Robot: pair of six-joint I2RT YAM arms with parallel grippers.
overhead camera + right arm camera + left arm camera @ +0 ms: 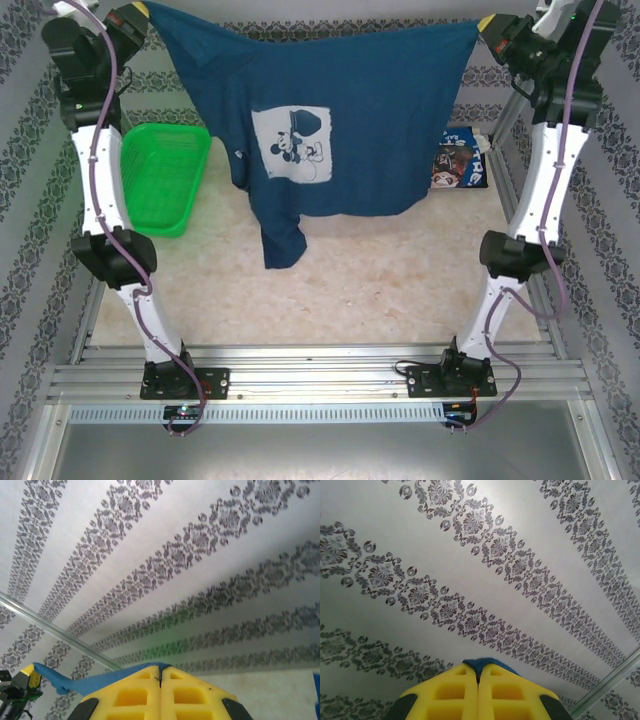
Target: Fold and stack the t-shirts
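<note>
A dark navy t-shirt (350, 110) with a white cartoon print hangs spread in the air between both arms, one sleeve dangling toward the table. My left gripper (143, 10) is shut on its upper left corner, and blue cloth (482, 664) pokes out between the yellow fingers (452, 692). My right gripper (487, 24) is shut on the upper right corner; the stretched hem (75, 684) runs off to the left from its fingertips (161, 667). A second, brighter blue t-shirt (460, 160) with white lettering lies folded at the back right of the table, partly behind the hanging one.
A green mesh basket (160, 180) stands at the back left of the table. Patterned wallpaper walls (30, 200) close in both sides and the back. The beige tabletop (350, 300) below the hanging shirt is bare down to the metal rail at the arm bases.
</note>
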